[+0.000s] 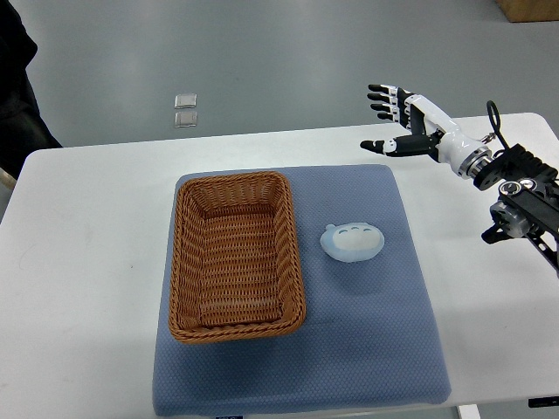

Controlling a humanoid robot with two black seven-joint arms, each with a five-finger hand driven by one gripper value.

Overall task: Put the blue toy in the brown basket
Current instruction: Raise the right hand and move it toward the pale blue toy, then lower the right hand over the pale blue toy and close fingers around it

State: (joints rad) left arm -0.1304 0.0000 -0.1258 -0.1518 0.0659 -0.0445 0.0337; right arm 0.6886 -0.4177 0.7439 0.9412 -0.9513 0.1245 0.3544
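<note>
A pale blue toy (352, 242) lies on the blue mat (367, 332), just right of the brown wicker basket (234, 254). The basket has nothing inside it. My right hand (390, 118) hovers above the table's far right part, up and to the right of the toy, well apart from it. Its fingers (383, 99) are spread and hold nothing. The right arm (515, 188) comes in from the right edge. No left arm shows.
The white table (79, 262) carries the mat. Two small clear squares (185, 110) lie on the grey floor beyond the table. A dark shape (17, 87) stands at the far left edge.
</note>
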